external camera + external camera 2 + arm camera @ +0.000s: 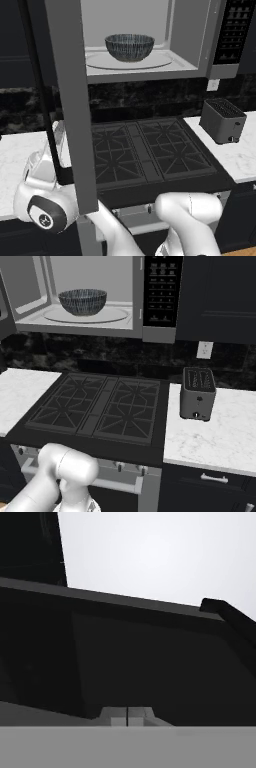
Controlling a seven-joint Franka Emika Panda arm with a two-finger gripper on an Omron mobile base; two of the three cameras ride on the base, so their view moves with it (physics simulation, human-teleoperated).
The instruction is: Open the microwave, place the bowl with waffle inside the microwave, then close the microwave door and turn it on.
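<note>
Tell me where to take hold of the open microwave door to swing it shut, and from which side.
Probably by its free edge: the microwave door stands swung out toward the stove's front, edge-on in the left base view. Come from its outer, left-hand face and push toward the cavity, where the bowl already sits. The shut claw suits pushing, not pinching.

Bowl [129,47] on turntable in microwave [192,35], door [72,105] open

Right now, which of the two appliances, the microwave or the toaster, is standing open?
The large grey-framed microwave: its door is swung wide, its cavity exposed, with the streaked dark bowl inside. The small dark toaster has no door.
</note>
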